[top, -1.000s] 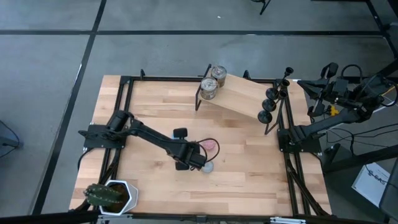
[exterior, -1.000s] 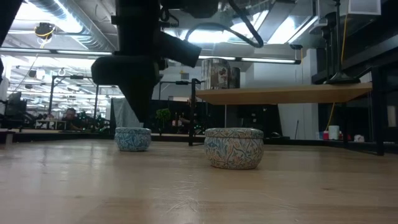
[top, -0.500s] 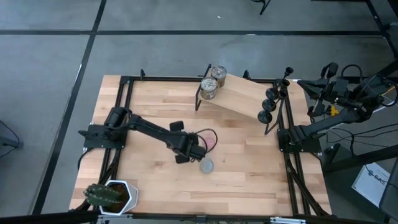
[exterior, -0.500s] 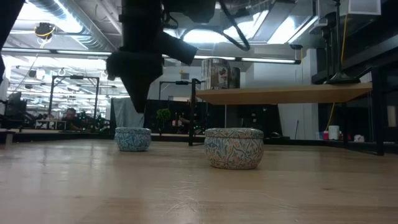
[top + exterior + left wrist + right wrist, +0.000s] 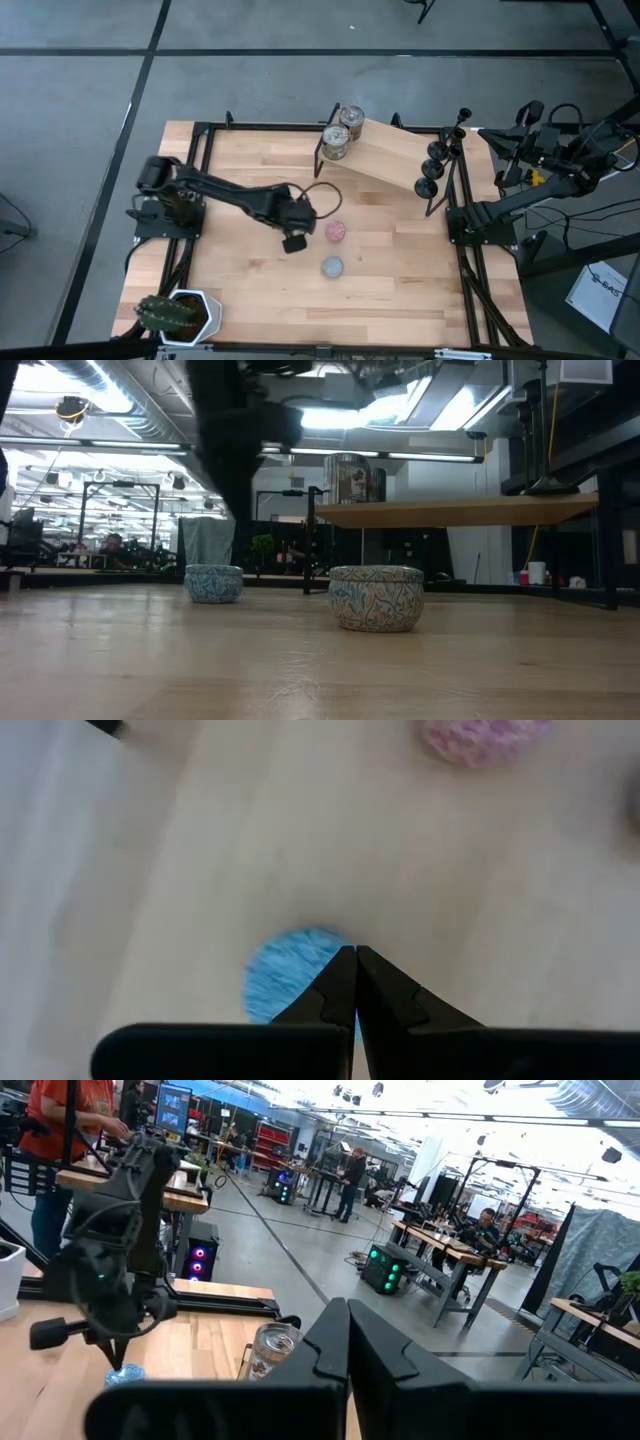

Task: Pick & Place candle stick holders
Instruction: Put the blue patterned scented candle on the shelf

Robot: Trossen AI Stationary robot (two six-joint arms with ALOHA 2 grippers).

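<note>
Three black candle stick holders point(image 5: 437, 152) stand in a row at the right end of a wooden shelf point(image 5: 385, 153) at the table's far right. My right gripper is near them. My left gripper point(image 5: 294, 238) hangs shut above the middle of the table. In the left wrist view its shut fingertips point(image 5: 355, 954) hover over a small blue round disc point(image 5: 285, 978), which lies on the table. In the low view the gripper point(image 5: 240, 510) is clear above that disc point(image 5: 213, 582). My right gripper point(image 5: 345, 1308) is shut and waits off the table's right edge.
A pink disc point(image 5: 336, 231) and a grey disc point(image 5: 331, 267) lie on the table just right of my left gripper. Two shiny cans point(image 5: 342, 128) stand on the shelf's far left end. A potted cactus point(image 5: 175, 313) stands at the near left corner.
My left gripper has risen and drawn back toward the table's far left, away from the grey disc. It has stayed shut. The discs have not moved.
</note>
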